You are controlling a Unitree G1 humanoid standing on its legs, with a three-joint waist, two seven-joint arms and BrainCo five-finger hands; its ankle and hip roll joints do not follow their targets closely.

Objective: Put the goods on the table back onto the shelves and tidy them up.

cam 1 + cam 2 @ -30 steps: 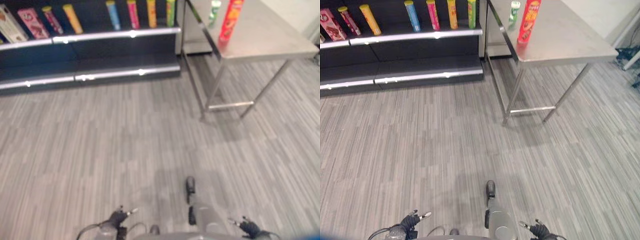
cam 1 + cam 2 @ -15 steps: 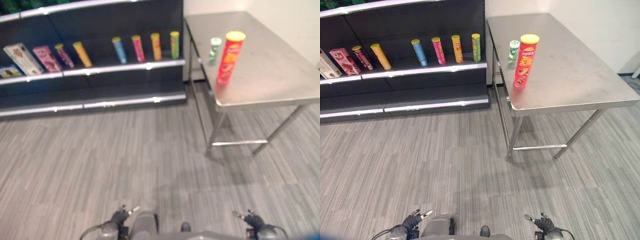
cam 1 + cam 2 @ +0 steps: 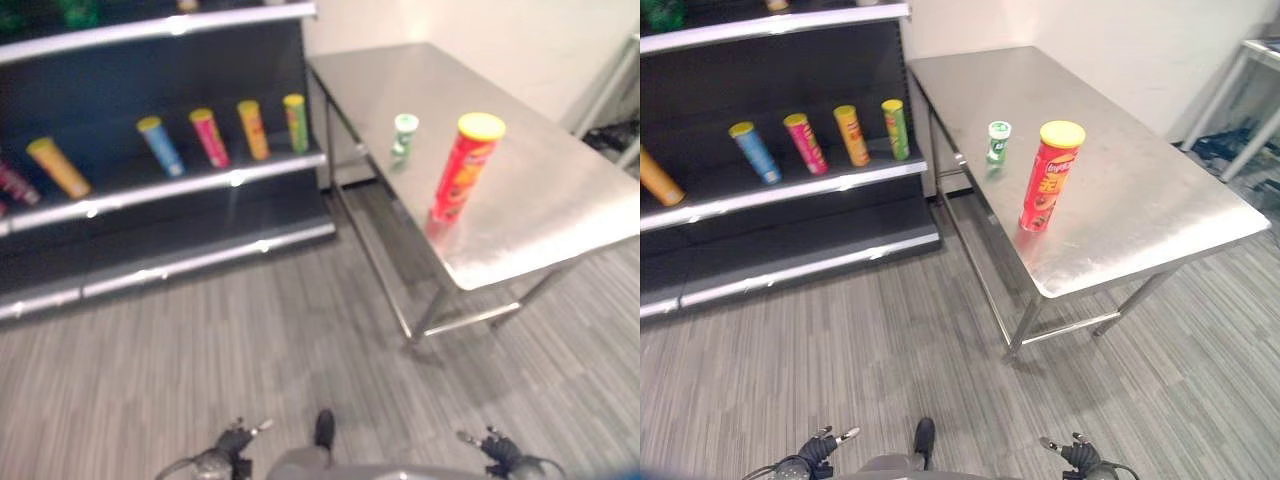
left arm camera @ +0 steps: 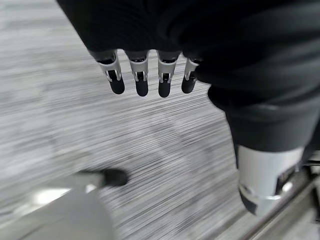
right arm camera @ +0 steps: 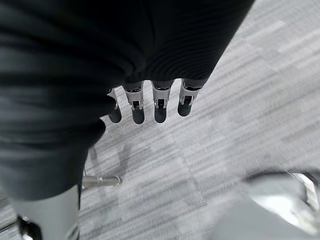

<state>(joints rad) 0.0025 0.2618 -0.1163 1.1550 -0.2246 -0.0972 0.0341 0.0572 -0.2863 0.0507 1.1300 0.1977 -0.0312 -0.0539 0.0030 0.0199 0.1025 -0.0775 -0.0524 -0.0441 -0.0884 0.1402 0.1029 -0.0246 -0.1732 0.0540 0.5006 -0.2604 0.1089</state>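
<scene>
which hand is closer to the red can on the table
Right. The right hand is still short of the table, roughly in front of the red can; the left hand is short of the table too, but well off to the can's left. Both are open and empty.

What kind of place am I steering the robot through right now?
Probably a shop mock-up or retail test room: dark tiered shelves with silver edges hold a row of upright coloured snack tubes, beside a bare stainless steel table carrying a red yellow-lidded tube, on grey carpet.
</scene>
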